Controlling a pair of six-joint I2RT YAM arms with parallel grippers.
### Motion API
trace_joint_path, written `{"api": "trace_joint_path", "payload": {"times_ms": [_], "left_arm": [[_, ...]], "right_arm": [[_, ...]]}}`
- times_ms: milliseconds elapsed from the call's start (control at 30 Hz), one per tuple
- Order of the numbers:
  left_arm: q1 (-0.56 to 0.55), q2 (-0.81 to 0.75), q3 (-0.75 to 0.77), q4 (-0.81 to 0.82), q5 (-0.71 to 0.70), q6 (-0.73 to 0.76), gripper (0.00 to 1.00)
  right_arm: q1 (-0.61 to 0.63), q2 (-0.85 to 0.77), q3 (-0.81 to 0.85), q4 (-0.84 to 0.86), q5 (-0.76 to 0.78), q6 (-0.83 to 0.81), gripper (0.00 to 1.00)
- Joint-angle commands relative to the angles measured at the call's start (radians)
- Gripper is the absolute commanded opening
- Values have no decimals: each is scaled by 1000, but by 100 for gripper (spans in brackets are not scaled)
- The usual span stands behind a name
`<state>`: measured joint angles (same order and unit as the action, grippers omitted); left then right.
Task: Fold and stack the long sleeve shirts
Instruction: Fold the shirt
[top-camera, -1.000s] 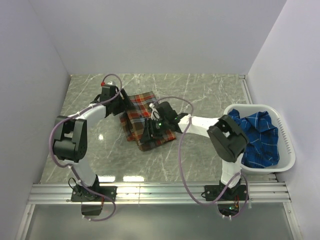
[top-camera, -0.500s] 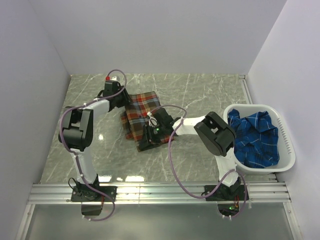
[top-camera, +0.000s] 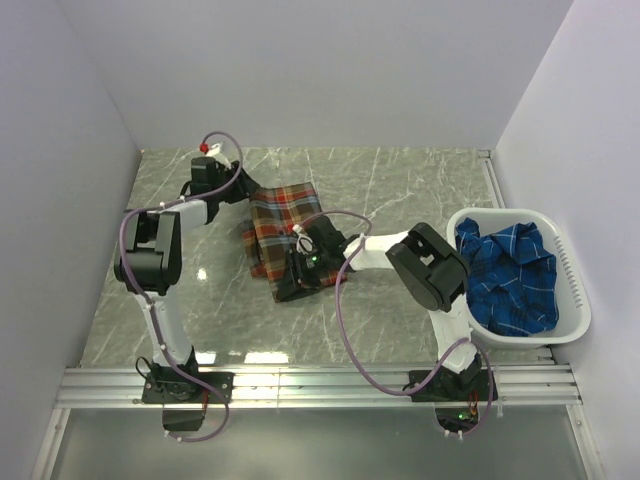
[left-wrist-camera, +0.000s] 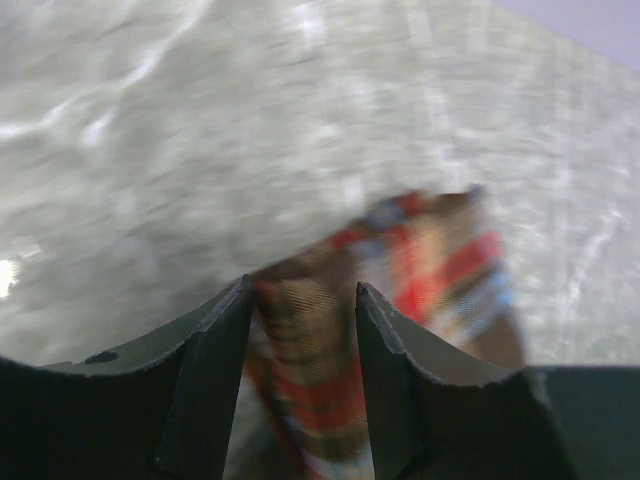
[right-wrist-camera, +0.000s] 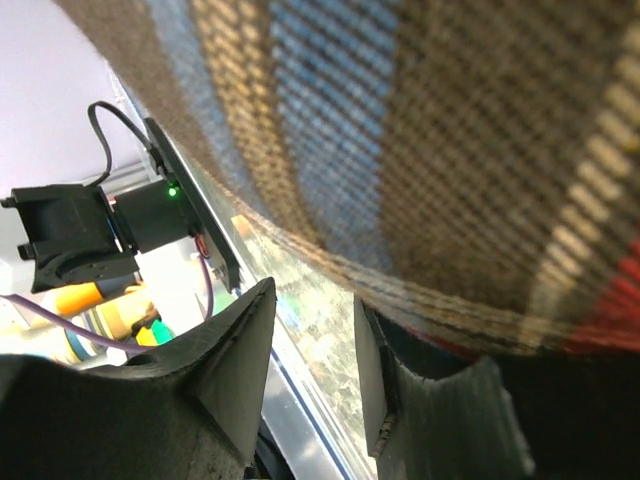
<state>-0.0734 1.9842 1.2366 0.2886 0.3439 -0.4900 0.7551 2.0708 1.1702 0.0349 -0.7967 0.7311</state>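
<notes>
- The red plaid shirt (top-camera: 280, 225) lies mid-tabletop (top-camera: 400, 180), partly gathered. The blue shirt (top-camera: 512, 275) is bunched in the white basket (top-camera: 572, 275) on the right, so I judge the first fold is only half done.
- My left hand (left-wrist-camera: 302, 290) sits at the shirt's far-left corner. Plaid cloth runs between its half-spread fingers, but the view is blurred and I cannot tell whether it is pinched.
- My right hand (right-wrist-camera: 312, 297) is on the near edge, with cloth draped across its parted tips. I cannot tell whether it has a grip either.
- To do this well, I want both grips confirmed before I pull. Then I should draw the two edges apart evenly and low, so the panel flattens instead of bunching.
- Compared with a second ago, the left arm has swung further toward the far-left corner and the right elbow has moved inward. The shirt's near-right flap looks narrower.
</notes>
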Motion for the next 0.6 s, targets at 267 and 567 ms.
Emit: {"api": "trace_joint_path", "payload": {"times_ms": [267,567], "left_arm": [[95,-77,116,-98,-190,-45,77],[-92,-442,-89,-279,-315,-217,82]], "right_arm": [[-19,-225,141,-227,162,-191,50],[-192,-367,-19,-141,154,-157,50]]}}
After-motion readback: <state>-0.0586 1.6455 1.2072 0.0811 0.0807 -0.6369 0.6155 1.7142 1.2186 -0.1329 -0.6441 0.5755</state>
